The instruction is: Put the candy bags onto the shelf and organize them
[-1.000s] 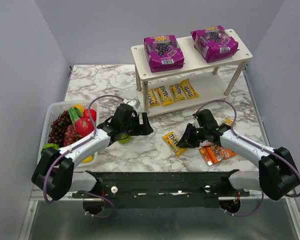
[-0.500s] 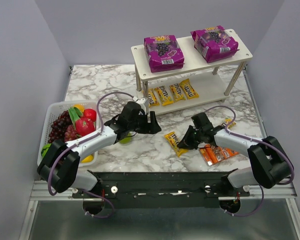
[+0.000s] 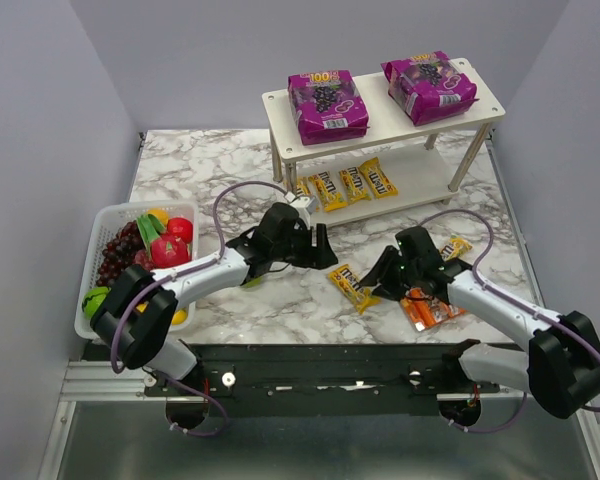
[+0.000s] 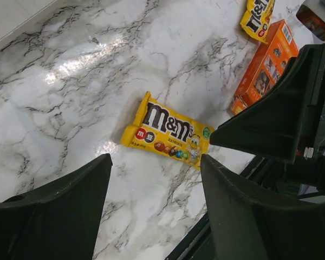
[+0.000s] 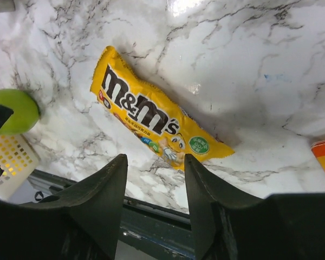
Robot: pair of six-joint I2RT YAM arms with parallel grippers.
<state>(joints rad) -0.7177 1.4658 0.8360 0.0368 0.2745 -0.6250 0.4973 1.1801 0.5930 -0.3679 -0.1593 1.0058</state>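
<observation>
The white two-tier shelf stands at the back right. Two purple candy bags lie on its top tier, and several yellow packets lie in a row on the lower tier. A loose yellow packet lies flat on the marble between both grippers. My left gripper is open just left of it and holds nothing. My right gripper is open just right of it and holds nothing. An orange pack and another yellow packet lie beside the right arm.
A white basket of fruit sits at the left edge. A green fruit lies on the table under the left arm. The black rail runs along the near edge.
My right gripper's jaws have opened wider beside the loose yellow packet, which stays flat on the marble. The left arm has reached right toward that packet, and its jaws have narrowed a little.
</observation>
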